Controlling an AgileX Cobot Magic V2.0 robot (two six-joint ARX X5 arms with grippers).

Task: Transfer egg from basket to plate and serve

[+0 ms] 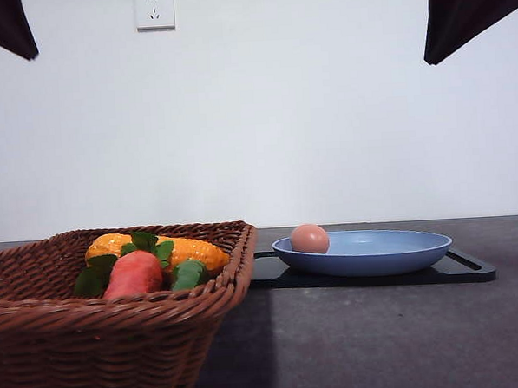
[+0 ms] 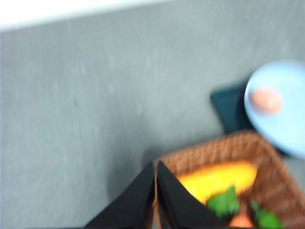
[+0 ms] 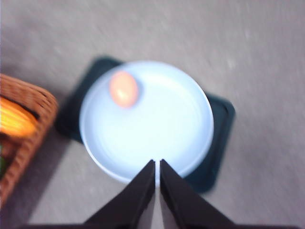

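The pinkish-brown egg (image 1: 309, 238) lies in the light blue plate (image 1: 392, 252), near its left rim. The brown wicker basket (image 1: 118, 332) stands at the front left of the table. From high above, the right wrist view looks down on the egg (image 3: 124, 88) in the plate (image 3: 157, 129), with my right gripper (image 3: 157, 164) shut and nothing between its fingers. My left gripper (image 2: 155, 165) is shut and bare above the basket (image 2: 267, 157) rim, and the egg (image 2: 266, 100) in the plate (image 2: 286, 129) lies off to its side.
A flat black tray (image 1: 467, 268) lies under the plate. In the basket are an orange-red carrot toy (image 1: 133, 274) with green leaves and a yellow corn toy (image 1: 188, 250). The dark table (image 1: 379, 335) runs back to a white wall.
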